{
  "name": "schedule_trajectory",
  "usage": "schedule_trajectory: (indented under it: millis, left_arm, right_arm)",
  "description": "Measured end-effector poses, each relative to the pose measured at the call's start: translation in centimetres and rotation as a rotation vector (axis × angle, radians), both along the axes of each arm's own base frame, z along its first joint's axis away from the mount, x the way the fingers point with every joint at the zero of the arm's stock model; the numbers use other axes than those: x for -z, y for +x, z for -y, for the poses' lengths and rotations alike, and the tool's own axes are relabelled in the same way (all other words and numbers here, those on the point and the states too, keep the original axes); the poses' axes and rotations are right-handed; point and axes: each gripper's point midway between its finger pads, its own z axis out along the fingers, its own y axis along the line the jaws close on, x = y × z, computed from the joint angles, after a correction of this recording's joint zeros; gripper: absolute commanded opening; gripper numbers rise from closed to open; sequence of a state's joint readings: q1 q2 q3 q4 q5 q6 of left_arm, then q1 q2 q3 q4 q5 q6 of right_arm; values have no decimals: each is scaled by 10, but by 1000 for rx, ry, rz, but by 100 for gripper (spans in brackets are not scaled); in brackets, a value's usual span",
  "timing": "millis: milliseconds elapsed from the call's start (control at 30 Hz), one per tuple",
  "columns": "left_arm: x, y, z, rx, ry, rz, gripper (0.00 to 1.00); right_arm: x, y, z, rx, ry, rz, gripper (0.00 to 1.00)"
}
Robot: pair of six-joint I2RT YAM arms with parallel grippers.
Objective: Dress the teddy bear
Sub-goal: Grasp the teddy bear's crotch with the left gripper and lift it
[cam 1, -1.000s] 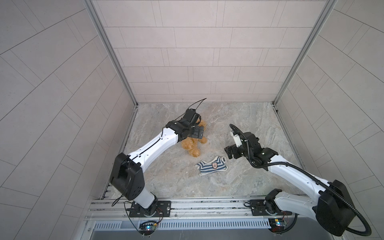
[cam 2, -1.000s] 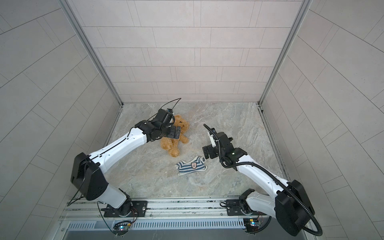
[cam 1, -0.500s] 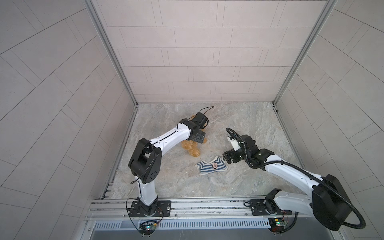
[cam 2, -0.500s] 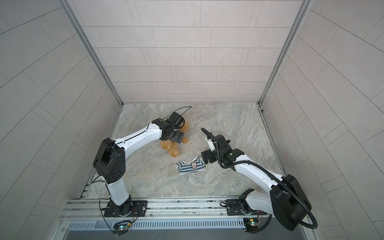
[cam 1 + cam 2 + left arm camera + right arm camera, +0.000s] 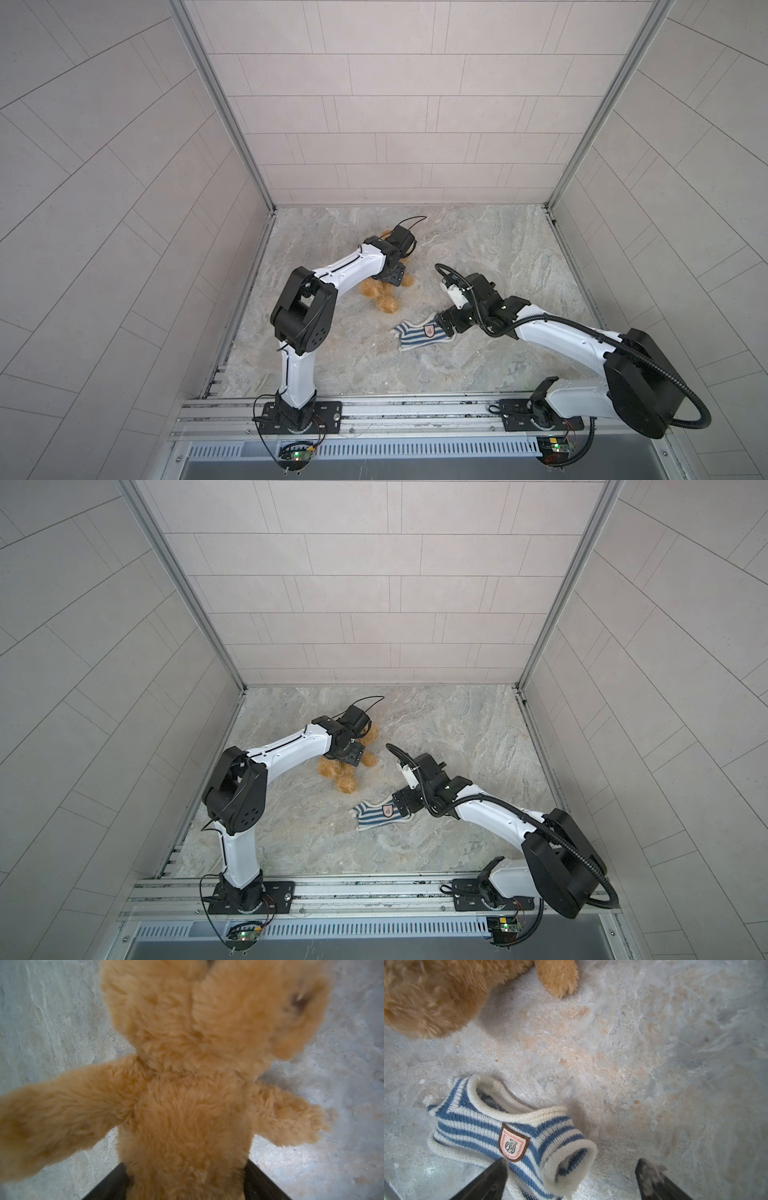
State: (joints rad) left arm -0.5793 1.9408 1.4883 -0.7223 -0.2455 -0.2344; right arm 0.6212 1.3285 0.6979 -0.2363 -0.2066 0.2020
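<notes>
The golden-brown teddy bear (image 5: 380, 297) (image 5: 340, 776) lies on the marble floor at back left, partly hidden under my left arm. In the left wrist view its torso (image 5: 187, 1109) fills the gap of my left gripper (image 5: 185, 1182). The jaws stand wide, and a dark finger (image 5: 112, 1184) on each side touches the fur. A blue-and-white striped shirt (image 5: 422, 332) (image 5: 380, 814) (image 5: 477, 1124) with a badge lies flat nearer the front. My right gripper (image 5: 446, 328) (image 5: 571, 1180) is open and low over the shirt's right end, whose rolled opening sits between the fingers. One bear leg (image 5: 425, 993) shows beyond the shirt.
Tiled walls (image 5: 124, 249) close the workspace on three sides, with metal corner posts at the back. An aluminium rail (image 5: 415, 411) carrying both arm bases runs along the front edge. Bare marble floor (image 5: 498, 249) lies behind and to the right of the shirt.
My left arm has folded in and brought its gripper down around the bear's body, the jaws narrowing slightly. My right gripper has dropped and moved left onto the shirt's right end.
</notes>
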Motion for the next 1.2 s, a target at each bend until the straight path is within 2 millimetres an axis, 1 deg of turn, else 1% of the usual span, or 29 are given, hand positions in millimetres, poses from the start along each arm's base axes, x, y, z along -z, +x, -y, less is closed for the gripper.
schedule_trajectory:
  millis: [67,167,300,433,533,667,733,800,867,967,1100,1200]
  left_arm:
    - [1,2,-1,-4,-12,0,69]
    - [3,5,-1,-9,-29,7,58]
    - [9,4,-2,-13,-45,12,45]
    - [5,0,-3,-11,-77,29,29]
    - [-3,-7,-6,-13,-106,41,22]
    - [-13,-16,-14,-26,-143,57,13]
    - [-19,-22,-18,-29,-161,66,12]
    - [-25,-27,-21,-31,-174,76,11]
    - [-32,-32,-24,-32,-191,93,10]
    - [-44,-41,-27,-31,-232,130,9]
    - [-59,-60,-29,-24,-293,168,5]
    - [-68,-75,-27,-7,-339,194,0]
  right_arm:
    - [0,1,-4,-11,-3,-1,93]
    - [1,3,-10,-22,-8,-6,84]
    - [10,5,-13,-20,-30,-32,71]
    - [20,7,-13,-19,-66,-73,58]
    - [25,8,-14,-18,-87,-90,46]
    - [29,6,-13,-11,-104,-104,25]
    - [30,6,-13,-2,-105,-106,15]
    - [32,6,-10,13,-113,-105,9]
    - [34,6,-5,39,-127,-101,6]
    - [35,3,9,105,-140,-95,4]
    - [37,-2,30,221,-113,-99,8]
    - [42,-8,46,318,-57,-103,11]
